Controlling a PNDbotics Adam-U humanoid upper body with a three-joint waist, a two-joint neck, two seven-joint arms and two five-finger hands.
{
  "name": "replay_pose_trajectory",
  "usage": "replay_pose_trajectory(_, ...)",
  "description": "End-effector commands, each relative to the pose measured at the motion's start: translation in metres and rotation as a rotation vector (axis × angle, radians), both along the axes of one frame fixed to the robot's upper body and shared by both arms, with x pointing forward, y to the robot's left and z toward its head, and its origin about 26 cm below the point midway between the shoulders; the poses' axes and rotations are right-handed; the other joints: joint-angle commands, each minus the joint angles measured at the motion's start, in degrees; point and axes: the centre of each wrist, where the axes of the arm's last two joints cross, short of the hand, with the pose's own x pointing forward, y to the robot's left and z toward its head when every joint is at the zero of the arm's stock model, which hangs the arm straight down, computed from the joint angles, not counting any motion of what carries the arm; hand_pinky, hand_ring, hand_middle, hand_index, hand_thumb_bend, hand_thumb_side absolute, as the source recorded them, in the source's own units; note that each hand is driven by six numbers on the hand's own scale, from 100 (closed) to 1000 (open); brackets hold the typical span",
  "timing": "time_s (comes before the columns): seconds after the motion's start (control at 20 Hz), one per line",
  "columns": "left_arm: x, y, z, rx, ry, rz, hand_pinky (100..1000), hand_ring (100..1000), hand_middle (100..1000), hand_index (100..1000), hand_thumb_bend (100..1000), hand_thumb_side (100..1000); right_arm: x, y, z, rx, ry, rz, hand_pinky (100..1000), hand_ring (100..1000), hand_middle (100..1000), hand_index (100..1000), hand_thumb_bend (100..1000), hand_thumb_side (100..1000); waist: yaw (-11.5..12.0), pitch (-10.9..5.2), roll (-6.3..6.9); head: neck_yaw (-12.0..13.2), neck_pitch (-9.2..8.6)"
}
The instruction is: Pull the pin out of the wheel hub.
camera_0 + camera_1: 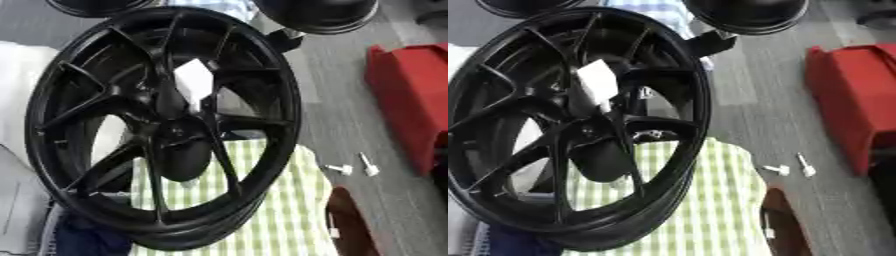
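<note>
— Looking for the pin, and I am finding it seated near the centre: the black wheel hub (166,125) is standing upright, filling the left of both views, tilted a little, with its spokes meeting at the centre boss.

— Is a hand working on it?

— Something dark is sitting behind the spokes at the centre, but I cannot tell whether it is a hand, so neither hand's state is readable. Two small white pieces (354,167) are lying on the grey floor (350,115) to the right, well apart from the wheel; they may be pins already out, though I am only guessing.

— What is crowding it?

— A green checked cloth (280,210) is lying under and beside the rim, the pin's white head (598,82) is standing out in front of the spokes, a red case (411,95) is sitting at the right, and more black wheels (750,12) are resting along the top edge.
</note>
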Motion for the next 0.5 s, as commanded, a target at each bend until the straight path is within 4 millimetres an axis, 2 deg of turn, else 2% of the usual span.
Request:
replay_pose_trajectory(0.05, 0.0, 0.005, 0.014, 0.022, -0.045, 0.019, 744, 691, 557, 746, 765, 434, -0.022, -0.04, 0.012, -0.038, -0.033, -0.183, 758, 706, 622, 702, 485, 281, -0.18, -0.55, 0.29, 1.01, -1.28)
replay_pose_trajectory(0.1, 0.0, 0.006, 0.014, 0.02, -0.048, 0.023, 744, 691, 557, 746, 764, 434, -0.021, -0.047, 0.0, -0.03, -0.011, -0.223, 781, 753, 739, 783, 543, 358, -0.25, -0.46, 0.47, 1.2, -1.42)
replay_pose_trajectory(0.2, 0.0, 0.006, 0.014, 0.016, -0.051, 0.027, 744, 691, 557, 746, 765, 434, -0.022, -0.058, -0.022, -0.015, 0.013, -0.287, 803, 802, 831, 863, 534, 454, -0.26, -0.39, 0.7, 1.51, -1.63)
replay_pose_trajectory(0.25, 0.0, 0.006, 0.014, 0.016, -0.051, 0.028, 744, 691, 557, 746, 765, 434, -0.024, -0.062, -0.032, -0.006, 0.015, -0.314, 805, 812, 853, 884, 483, 521, -0.23, -0.4, 0.76, 1.59, -1.71)
replay_pose_trajectory(0.35, 0.0, 0.005, 0.014, 0.015, -0.051, 0.027, 744, 691, 558, 746, 766, 434, -0.03, -0.07, -0.049, 0.01, 0.003, -0.367, 803, 815, 866, 896, 440, 603, -0.03, -0.51, 0.78, 1.61, -1.78)
replay_pose_trajectory(0.45, 0.0, 0.005, 0.014, 0.016, -0.05, 0.022, 743, 691, 557, 746, 767, 434, -0.039, -0.074, -0.06, 0.016, -0.023, -0.416, 797, 807, 862, 892, 432, 584, 0.34, -0.64, 0.67, 1.35, -1.71)
replay_pose_trajectory(0.5, 0.001, 0.004, 0.014, 0.017, -0.049, 0.018, 743, 691, 557, 746, 766, 434, -0.043, -0.076, -0.064, 0.016, -0.04, -0.437, 789, 791, 840, 878, 452, 529, 0.59, -0.72, 0.59, 1.14, -1.67)
